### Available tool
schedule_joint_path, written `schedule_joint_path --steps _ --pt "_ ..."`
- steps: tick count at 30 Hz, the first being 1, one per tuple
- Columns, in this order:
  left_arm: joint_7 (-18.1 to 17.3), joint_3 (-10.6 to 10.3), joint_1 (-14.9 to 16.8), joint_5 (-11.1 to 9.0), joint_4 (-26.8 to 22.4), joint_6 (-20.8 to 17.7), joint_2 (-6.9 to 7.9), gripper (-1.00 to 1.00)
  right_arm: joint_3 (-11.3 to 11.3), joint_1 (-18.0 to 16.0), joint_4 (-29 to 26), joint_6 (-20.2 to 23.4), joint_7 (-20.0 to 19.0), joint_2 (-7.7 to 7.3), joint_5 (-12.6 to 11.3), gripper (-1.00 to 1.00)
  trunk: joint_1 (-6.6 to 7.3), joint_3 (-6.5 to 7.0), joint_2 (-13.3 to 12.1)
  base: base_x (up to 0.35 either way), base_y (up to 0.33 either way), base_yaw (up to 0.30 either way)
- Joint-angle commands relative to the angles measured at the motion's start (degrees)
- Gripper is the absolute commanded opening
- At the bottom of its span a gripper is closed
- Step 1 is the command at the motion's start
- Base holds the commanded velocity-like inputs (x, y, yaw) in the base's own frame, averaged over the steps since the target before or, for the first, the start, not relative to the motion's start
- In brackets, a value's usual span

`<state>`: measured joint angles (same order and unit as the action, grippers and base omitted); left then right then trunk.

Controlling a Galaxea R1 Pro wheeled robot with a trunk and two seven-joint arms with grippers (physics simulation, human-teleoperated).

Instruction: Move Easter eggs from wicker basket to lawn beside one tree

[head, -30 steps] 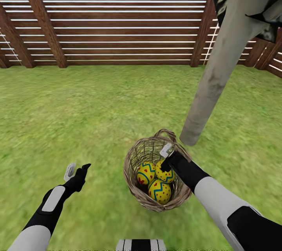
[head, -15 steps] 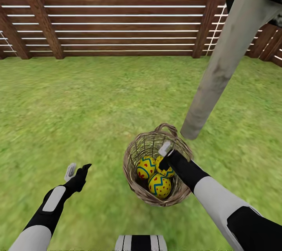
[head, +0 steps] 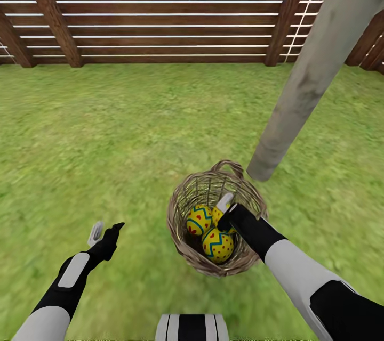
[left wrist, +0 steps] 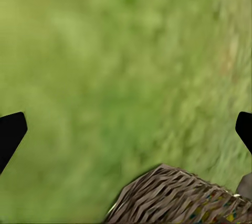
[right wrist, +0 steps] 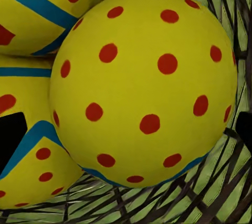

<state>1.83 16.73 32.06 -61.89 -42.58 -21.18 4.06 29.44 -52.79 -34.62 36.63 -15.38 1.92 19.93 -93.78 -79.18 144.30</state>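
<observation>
Mottled green grass (head: pixel 117 133) is stretching to a brown slatted fence (head: pixel 160 10). Three yellow eggs (head: pixel 216 244) with blue zigzags and red dots are lying in the round woven-twig basket (head: pixel 181 240) near a pale grey trunk (head: pixel 304 90). The right gripper (head: pixel 224 213) is covering one egg; its spread is unclear. The left gripper (head: pixel 105 230) is hanging spread apart.

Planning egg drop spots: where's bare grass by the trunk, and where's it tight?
Open lawn runs from the tree across to the fence, and on the trunk's far right side. Bare grass too between the left gripper and the wicker basket. Crowded: the narrow gap between basket rim and trunk base, and inside the basket, where the right gripper sits among the eggs.
</observation>
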Motion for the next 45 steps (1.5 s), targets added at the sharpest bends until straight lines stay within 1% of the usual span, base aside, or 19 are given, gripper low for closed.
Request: schedule_joint_path --steps 1,3,11,13,15,18,19,22,25,31,32,33,35,37,38,43,45 --pt "0.19 0.14 0.02 -0.51 -0.06 -0.36 -0.02 1.0 0.09 -0.03 -0.12 0.25 -0.4 -0.05 0.62 1.0 -0.01 -0.27 0.03 0.0 0.0 0.0" --pt "0.19 0.14 0.02 -0.51 -0.05 -0.36 -0.02 1.0 0.09 -0.03 -0.16 0.28 -0.37 -0.07 0.63 1.0 -0.06 -0.71 0.06 0.0 0.0 0.0" --pt "0.18 0.14 0.02 -0.51 -0.13 -0.36 -0.02 1.0 0.0 -0.03 -0.27 0.29 -0.2 -0.16 0.64 1.0 -0.06 -0.71 0.06 0.0 0.0 0.0" --pt "0.19 0.14 0.02 -0.51 -0.1 -0.36 -0.02 1.0 0.0 -0.03 -0.27 0.29 0.84 -0.14 0.64 1.0 -0.06 -0.71 0.06 0.0 0.0 0.0" --pt "0.14 0.14 0.02 -0.51 -0.12 -0.36 -0.02 1.0 0.0 -0.04 -0.27 0.29 2.76 -0.09 0.59 1.0 -0.11 -1.15 0.09 0.0 0.0 0.0" --pt "0.12 0.14 0.02 -0.51 -0.11 -0.36 -0.02 1.0 0.0 -0.03 -0.27 0.26 3.39 -0.03 0.56 1.0 -0.19 -1.82 0.13 0.0 0.0 0.0" --pt "0.11 0.14 0.02 -0.51 -0.12 -0.36 -0.02 1.0 0.0 -0.03 -0.27 0.26 3.54 -0.05 0.56 1.0 -0.22 -2.04 0.14 0.0 0.0 0.0" --pt "0.1 0.14 0.02 -0.51 -0.13 -0.34 -0.02 1.0 0.0 -0.04 -0.27 0.27 3.66 -0.07 0.55 1.0 -0.22 -2.04 0.14 0.0 0.0 0.0" --pt "0.1 0.14 0.02 -0.51 -0.13 -0.34 -0.02 1.0 0.0 -0.03 -0.27 0.22 3.69 -0.04 0.55 1.0 -0.3 -2.7 0.18 0.0 0.0 0.0" --pt "0.1 0.1 0.02 -0.51 -0.13 -0.27 -0.02 1.0 0.0 -0.04 -0.27 0.27 3.69 -0.02 0.55 1.0 -0.37 -3.37 0.22 0.0 0.0 0.0" --pt "0.02 0.06 -0.32 -0.53 0.2 0.03 0.08 1.0 0.02 -0.05 -0.07 -0.17 3.66 0.3 2.4 1.0 -0.36 -3.36 0.21 0.0 0.0 0.0" --pt "0.02 0.07 -0.66 -0.52 0.19 -0.03 0.13 1.0 -0.04 -0.21 -0.38 -0.16 3.46 -0.05 3.41 1.0 -0.36 -3.36 0.21 0.0 0.0 0.0" --pt "0.02 0.06 -1.3 -0.52 0.19 -0.08 0.15 1.0 -0.06 -0.35 -0.51 -0.15 3.36 -0.37 3.08 1.0 -0.36 -3.36 0.21 0.0 0.0 0.0" --pt "0.02 0.06 -1.95 -0.51 0.22 -0.09 0.16 1.0 -0.07 -0.02 -1.06 -0.15 3.42 -0.08 2.76 1.0 -0.36 -3.36 0.21 0.0 0.0 0.0" --pt "0.02 0.06 -1.99 -0.51 0.22 -0.09 0.16 1.0 -0.11 0.03 -1.12 -0.15 3.43 -0.06 2.84 -1.0 -0.36 -3.36 0.21 0.0 0.0 0.0" --pt "0.02 -0.01 -2.0 -0.51 0.22 -0.05 0.16 1.0 -0.17 0.06 -1.15 -0.15 3.36 -0.05 2.8 -1.0 -0.36 -3.36 0.21 0.0 0.0 0.0" --pt "0.02 -0.03 -2.0 -0.51 0.22 -0.06 0.16 1.0 -0.17 0.06 -1.15 -0.15 3.34 -0.07 2.66 -1.0 -0.33 -3.14 0.2 0.0 0.0 0.0"
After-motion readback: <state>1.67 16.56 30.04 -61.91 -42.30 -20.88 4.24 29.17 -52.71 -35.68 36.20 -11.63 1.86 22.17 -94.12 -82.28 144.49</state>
